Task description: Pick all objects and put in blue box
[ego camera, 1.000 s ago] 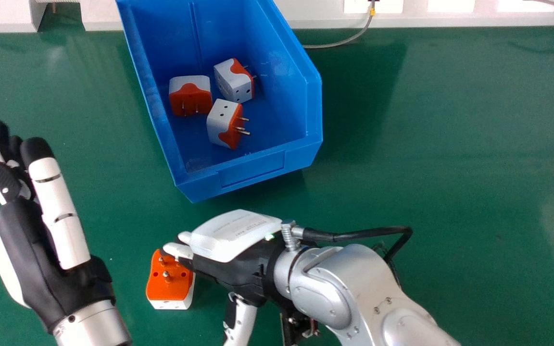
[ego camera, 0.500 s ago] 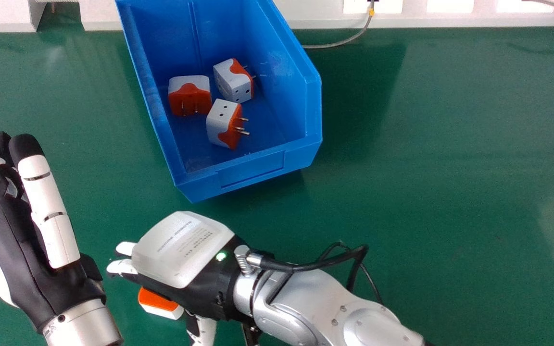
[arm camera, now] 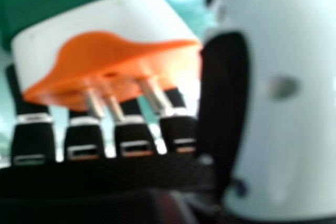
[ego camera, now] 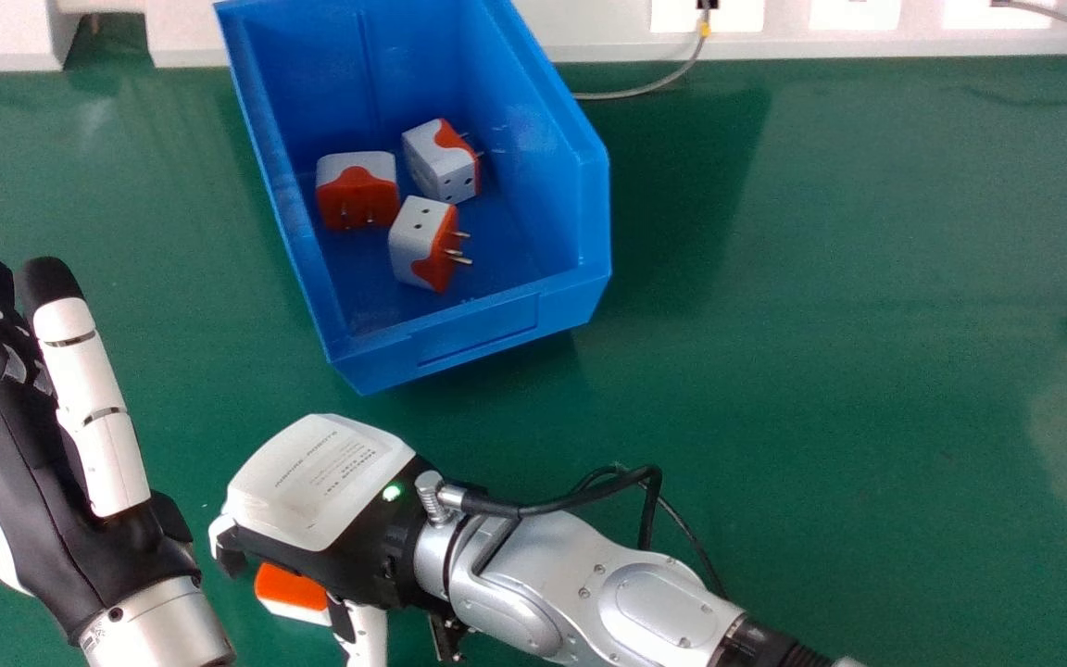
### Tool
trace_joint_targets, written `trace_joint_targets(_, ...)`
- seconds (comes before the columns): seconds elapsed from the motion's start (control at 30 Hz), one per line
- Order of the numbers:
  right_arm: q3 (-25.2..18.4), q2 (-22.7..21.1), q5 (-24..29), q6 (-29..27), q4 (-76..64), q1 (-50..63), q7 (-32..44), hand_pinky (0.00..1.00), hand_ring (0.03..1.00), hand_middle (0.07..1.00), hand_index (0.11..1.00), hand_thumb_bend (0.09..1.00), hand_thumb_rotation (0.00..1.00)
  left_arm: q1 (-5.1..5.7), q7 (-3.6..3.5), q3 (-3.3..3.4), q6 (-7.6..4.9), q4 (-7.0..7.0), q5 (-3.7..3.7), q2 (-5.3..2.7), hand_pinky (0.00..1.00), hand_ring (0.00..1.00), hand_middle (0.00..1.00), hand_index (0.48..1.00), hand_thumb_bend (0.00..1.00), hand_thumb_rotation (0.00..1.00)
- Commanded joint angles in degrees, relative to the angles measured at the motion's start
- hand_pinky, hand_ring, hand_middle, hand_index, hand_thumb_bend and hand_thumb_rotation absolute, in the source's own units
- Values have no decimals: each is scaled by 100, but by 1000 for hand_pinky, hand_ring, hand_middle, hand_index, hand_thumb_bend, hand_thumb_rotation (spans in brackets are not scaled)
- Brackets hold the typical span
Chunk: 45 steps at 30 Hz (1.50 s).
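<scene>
In the head view, the blue box [ego camera: 464,333] stands at a slant on the green table [ego camera: 821,324], its low front edge toward the robot. Inside lie three orange-and-white plug adapters, grouped close together: one [ego camera: 357,193] by the box's left wall with its orange face toward the front edge, one [ego camera: 441,162] deeper in, and one [ego camera: 420,243] nearest the front, prongs toward the right wall.

The right hand [ego camera: 325,491] is on the robot's side of the box, beyond its near left corner, palm down over a fourth plug adapter [ego camera: 291,588]. The head view gives the hand's back and a strip of that adapter under it, between fingertips and thumb. The right hand view adds its three metal prongs [arm camera: 153,95], pointing toward the base of the fingers [arm camera: 83,142]. Those fingers lie side by side with slight gaps, curled round behind the adapter, and the thumb [arm camera: 283,140] closes in along its edge. Whether the adapter is off the table, I cannot tell.

The left hand [ego camera: 52,463] is to the left of the box and nearer the robot, empty, its fingers straight and a little spread. Behind the box runs a white ledge [ego camera: 589,46], with a thin grey cable [ego camera: 645,90] just to the box's right.
</scene>
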Motion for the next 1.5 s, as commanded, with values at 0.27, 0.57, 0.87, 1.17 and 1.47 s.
trace_joint_targets(0.27,-17,15,-1,111,120,-9,-255,324,399,500,523,516,0,-81,-14,-59,-3,-136,-20,-492,972,1000,996,991,534,820)
trace_joint_targets(0.57,-503,-164,364,-220,-190,209,-1078,327,402,510,511,516,0,-86,-6,-91,-71,-113,-14,-522,962,992,988,984,537,809)
trace_joint_targets(0.87,-1521,-847,955,-89,-2451,816,-622,300,449,527,537,492,0,-64,-37,-158,-197,-60,24,-502,961,993,987,981,514,813)
trace_joint_targets(1.17,-2899,-1235,1599,-280,-4704,1563,-878,324,443,500,508,496,0,-152,153,-255,134,-178,86,-631,964,997,990,978,530,803)
trace_joint_targets(1.47,-3609,-1053,1434,-511,-3456,491,-2408,309,412,499,507,496,0,-305,115,-315,102,-95,-14,-549,972,997,991,986,516,788)
